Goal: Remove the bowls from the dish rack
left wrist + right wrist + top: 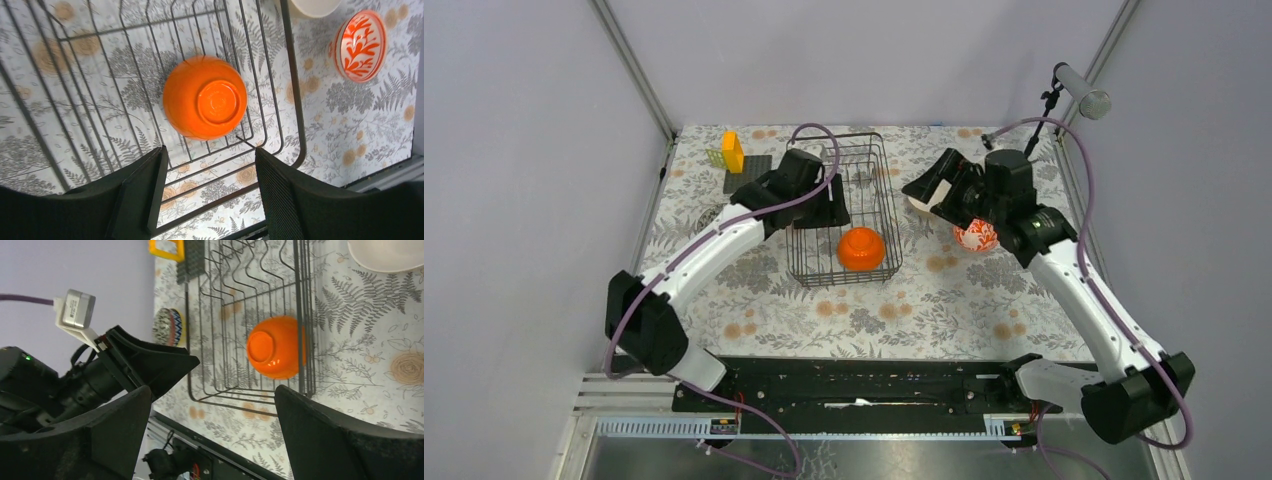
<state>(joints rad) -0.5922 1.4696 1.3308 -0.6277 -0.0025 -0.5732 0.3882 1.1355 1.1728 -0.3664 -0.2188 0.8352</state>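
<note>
Inside the dish rack (864, 160), a black wire basket with a grid floor and low sides, one bowl is left: the orange bowl (205, 97). It is glossy and round, turned upside down so its foot ring faces up, and it lies in the near right corner against the side wires. Three more bowls show on the fern-and-flower tablecloth (924, 300). A red-and-white bowl (360, 46) with a leafy pattern and a plain beige bowl (315, 6) sit close together to the right of the rack. A striped patterned bowl (167, 326) sits to the rack's left. One flat black mat (746, 172) lies at the far left with a yellow block (732, 152) standing on it. Two arms are at work. The left arm stretches diagonally from its base to the rack, and the left gripper (209, 155) hangs above the rack floor with its dark fingers parted and nothing between them, just short of the orange bowl. The right arm rises from its base and bends inward, and the right gripper (212, 405) is spread wide and empty over the beige bowl.
</note>
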